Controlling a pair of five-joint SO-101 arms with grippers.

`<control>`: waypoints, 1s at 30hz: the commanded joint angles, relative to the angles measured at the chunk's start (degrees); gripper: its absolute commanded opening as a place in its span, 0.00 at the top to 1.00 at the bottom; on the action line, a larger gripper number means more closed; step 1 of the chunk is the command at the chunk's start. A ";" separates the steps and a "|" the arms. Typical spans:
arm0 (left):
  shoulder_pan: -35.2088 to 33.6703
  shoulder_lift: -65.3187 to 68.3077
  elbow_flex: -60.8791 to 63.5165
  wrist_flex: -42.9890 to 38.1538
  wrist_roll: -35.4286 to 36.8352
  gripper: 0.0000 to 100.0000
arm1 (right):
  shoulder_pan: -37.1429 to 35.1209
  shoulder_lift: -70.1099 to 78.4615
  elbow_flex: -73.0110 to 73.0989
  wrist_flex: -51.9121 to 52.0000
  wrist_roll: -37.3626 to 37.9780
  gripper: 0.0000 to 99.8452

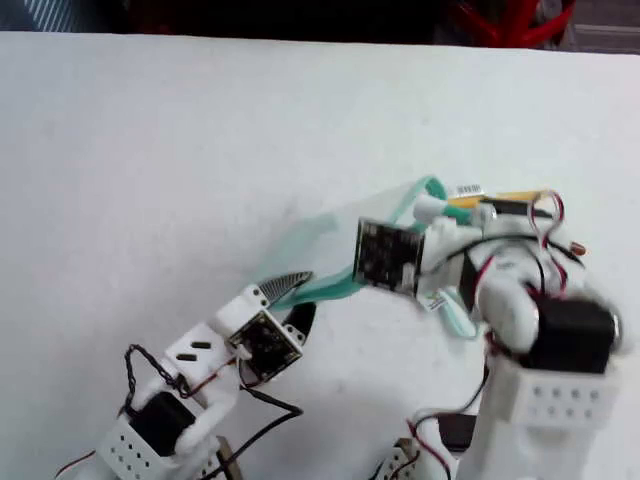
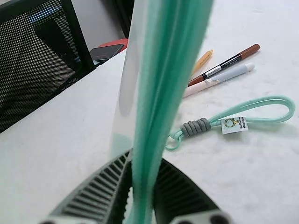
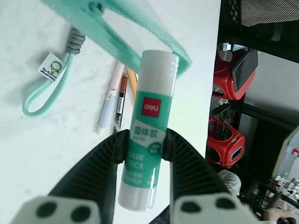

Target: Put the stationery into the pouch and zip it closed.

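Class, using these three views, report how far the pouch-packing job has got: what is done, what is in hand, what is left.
Done: nothing shows inside the pouch yet. In hand: the left gripper pinches the pouch's green edge, and the right gripper holds the glue stick at its open mouth. Left: drop the glue stick in, pack the three pens lying on the table, then zip it closed.

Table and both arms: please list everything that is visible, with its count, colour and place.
pouch: one, clear with mint-green zip edge, held by its edge
glue stick: one, white and green, held close to the pouch
pens: three, brown, pale white and yellow, lying together on the table
strap: one, mint green with grey knot and white tag, on the table beside the pouch
table: one, white
left gripper: shut on the pouch
right gripper: shut on the glue stick
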 commanded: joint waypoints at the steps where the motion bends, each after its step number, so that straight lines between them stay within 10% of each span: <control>1: 0.84 0.48 0.26 -0.26 0.00 0.97 | -0.48 2.68 -2.64 -0.66 -1.14 0.98; 21: 1.63 0.48 -5.71 7.47 8.62 0.85 | 4.26 3.30 6.42 3.12 10.81 0.98; 30: 1.27 0.48 -5.63 7.30 8.53 0.85 | -7.08 3.38 9.32 2.95 4.75 0.98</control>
